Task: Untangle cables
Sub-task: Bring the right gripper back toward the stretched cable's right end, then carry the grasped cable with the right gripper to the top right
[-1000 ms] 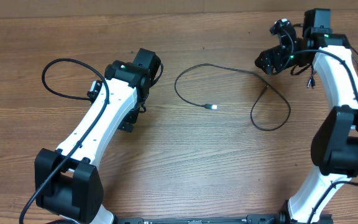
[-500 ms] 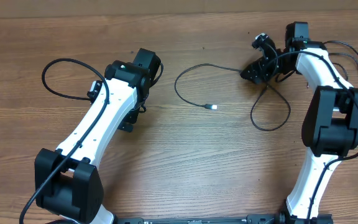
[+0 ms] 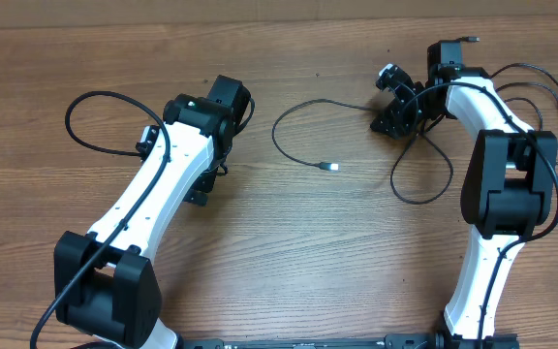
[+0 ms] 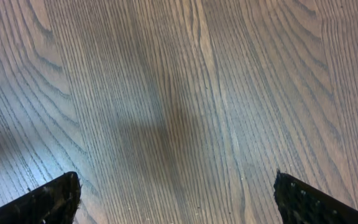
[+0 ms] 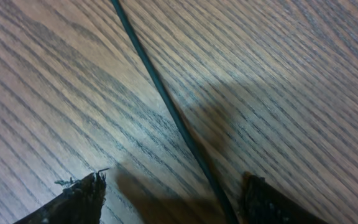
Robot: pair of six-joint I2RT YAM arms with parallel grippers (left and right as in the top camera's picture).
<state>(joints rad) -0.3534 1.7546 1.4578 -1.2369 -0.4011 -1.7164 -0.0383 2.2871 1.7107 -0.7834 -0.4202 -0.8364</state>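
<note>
One thin black cable (image 3: 303, 105) lies in loose curves on the wooden table, its small metal plug (image 3: 332, 167) at mid-table and a loop (image 3: 424, 189) on the right. My right gripper (image 3: 395, 118) is down over this cable at the back right. In the right wrist view the cable (image 5: 166, 106) runs between the parted fingers, close beside the right finger (image 5: 267, 202), and my right gripper (image 5: 173, 200) is open around it. My left gripper (image 4: 176, 200) is open over bare wood, far from the cable.
The left arm (image 3: 168, 179) stretches across the table's left half, with its own thicker black cable (image 3: 77, 111) looping beside it. More robot cabling (image 3: 541, 82) trails at the back right. The wooden tabletop (image 3: 298, 242) fills the view.
The right arm has swung left and brought its gripper down onto the cable. Its jaws have narrowed but stay apart. The left arm has not moved.
</note>
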